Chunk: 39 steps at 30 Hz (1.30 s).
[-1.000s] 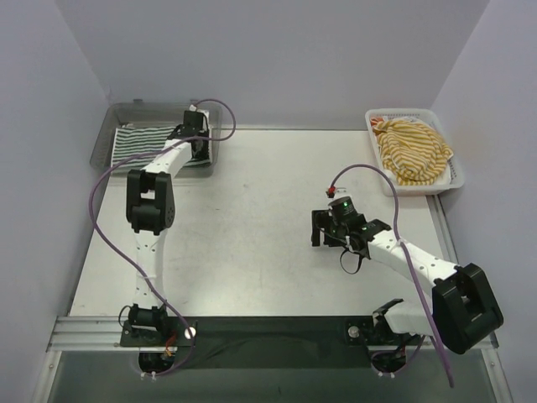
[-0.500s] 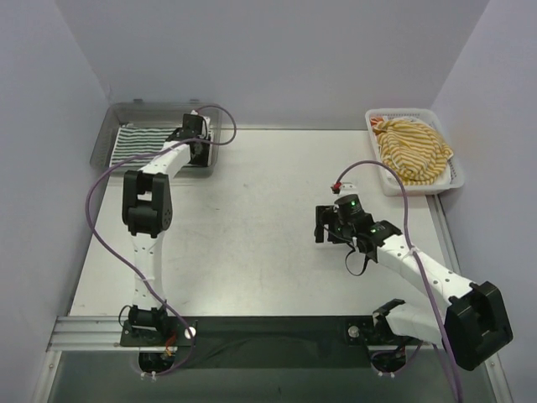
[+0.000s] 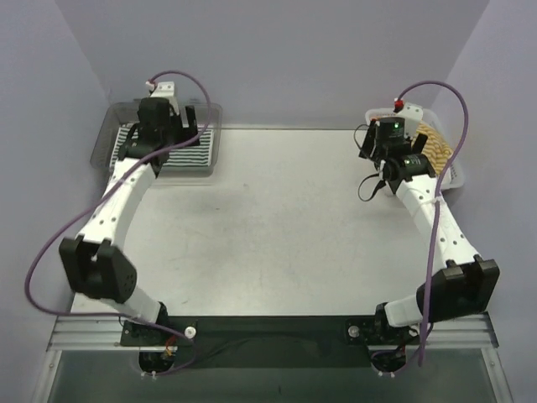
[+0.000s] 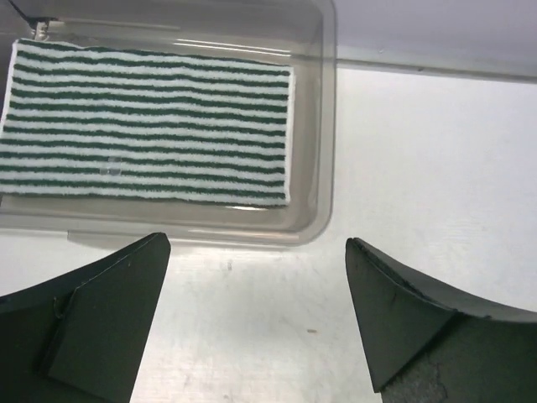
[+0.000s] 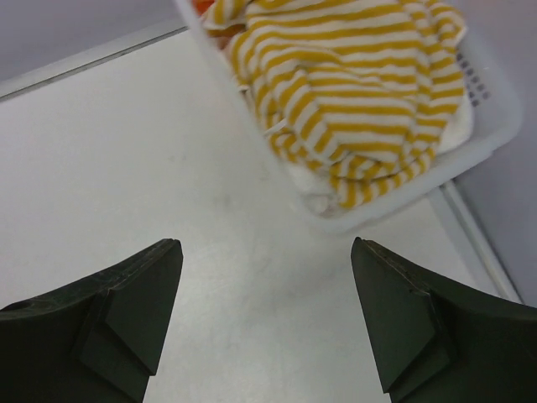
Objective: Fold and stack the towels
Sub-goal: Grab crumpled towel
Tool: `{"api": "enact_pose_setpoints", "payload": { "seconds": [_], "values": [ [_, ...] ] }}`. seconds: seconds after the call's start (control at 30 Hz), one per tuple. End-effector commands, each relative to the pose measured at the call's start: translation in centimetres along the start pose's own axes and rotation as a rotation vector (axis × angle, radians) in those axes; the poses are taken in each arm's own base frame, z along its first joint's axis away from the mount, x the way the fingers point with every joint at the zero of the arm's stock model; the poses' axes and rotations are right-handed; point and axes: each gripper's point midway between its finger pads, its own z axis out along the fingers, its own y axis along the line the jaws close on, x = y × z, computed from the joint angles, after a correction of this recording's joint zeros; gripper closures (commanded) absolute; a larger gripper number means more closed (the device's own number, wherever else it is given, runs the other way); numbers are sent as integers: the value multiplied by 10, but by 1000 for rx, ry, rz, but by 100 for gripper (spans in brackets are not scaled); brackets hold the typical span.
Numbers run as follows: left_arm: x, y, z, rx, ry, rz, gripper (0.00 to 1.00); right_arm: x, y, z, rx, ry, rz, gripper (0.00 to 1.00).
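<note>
While the green towel (image 4: 147, 122) lay folded in the tray (image 4: 323, 168) at upper left, the left gripper (image 4: 256, 319) hung open, empty. Right gripper (image 5: 264, 311), also open, faced the crumpled yellow towel (image 5: 361, 92) in the basket (image 5: 495, 126), upper right; I'd pinch a top fold, not the whole bunch.

This is a robotics lab cell, not a home. Below my left gripper (image 4: 256, 242) and right gripper (image 5: 264, 243) lies one bare white table (image 3: 277, 235). Plain pale walls (image 3: 277, 59) box it in beyond and to both sides. Behind me my arms are bolted to a metal rail (image 3: 92, 329), purple cable (image 3: 432, 82) looping off them. Just ahead sit a clear plastic tray (image 4: 327, 126) and a white mesh basket (image 5: 501, 126).
</note>
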Motion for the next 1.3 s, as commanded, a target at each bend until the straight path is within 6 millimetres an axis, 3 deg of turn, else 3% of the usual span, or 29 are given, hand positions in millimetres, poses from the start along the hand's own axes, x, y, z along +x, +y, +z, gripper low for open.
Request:
{"api": "enact_pose_setpoints", "payload": {
  "seconds": [0.0, 0.03, 0.1, 0.13, 0.17, 0.23, 0.27, 0.33, 0.37, 0.43, 0.53, 0.57, 0.63, 0.67, 0.7, 0.73, 0.83, 1.0, 1.03, 1.1, 1.13, 1.27],
  "values": [
    [16, -11, -55, 70, -31, -81, 3, -10, -55, 36, 221, 68, -23, 16],
    [66, -14, -55, 90, 59, -75, 3, -17, -58, 44, 228, 68, -13, 17],
    [84, -18, -81, 136, 32, -97, 3, -30, -54, 67, 192, 80, 5, 18],
    [124, -24, -84, 177, 100, -95, 3, -33, -59, 78, 183, 93, 21, 19],
    [137, -28, -89, 202, 111, -99, 3, -23, -49, 95, 152, 133, 10, 20],
    [156, -39, -103, 268, 129, -79, 3, -31, -57, 113, 139, 138, 43, 21],
    [179, -42, -108, 300, 168, -58, 3, -23, -55, 128, 140, 165, 31, 21],
    [201, -43, -111, 312, 201, -20, 3, -22, -55, 140, 138, 175, 11, 23],
    [215, -43, -114, 322, 223, -1, 3, -11, -54, 150, 138, 203, -10, 24],
    [227, -39, -115, 307, 233, 27, 3, -4, -53, 158, 137, 223, -35, 28],
    [232, -36, -114, 282, 241, 63, 3, 4, -52, 164, 127, 245, -47, 46],
    [233, -36, -112, 278, 249, 67, 3, 2, -54, 164, 127, 242, -55, 61],
    [229, -38, -111, 282, 247, 68, 3, -2, -57, 162, 135, 232, -73, 80],
    [229, -38, -110, 282, 253, 69, 3, -8, -58, 160, 133, 221, -91, 94],
    [228, -39, -110, 284, 249, 68, 3, -11, -59, 158, 135, 215, -102, 100],
    [228, -39, -110, 284, 247, 69, 3, -15, -61, 156, 139, 206, -111, 100],
    [226, -37, -112, 282, 237, 69, 3, -43, -60, 135, 116, 143, -111, 100],
    [219, -35, -117, 275, 203, 61, 2, -125, -35, 58, -8, -81, -106, 100],
    [218, -34, -117, 272, 196, 59, 3, -145, -9, 34, -71, -144, -129, 100],
    [214, -33, -120, 273, 181, 51, 3, -172, 15, -8, -166, -241, -161, 100],
    [215, -33, -121, 273, 183, 49, 3, -185, 39, -36, -246, -297, -176, 100],
    [212, -33, -125, 275, 166, 30, 3, -207, 91, -121, -475, -424, -167, 100]
  ]
}}
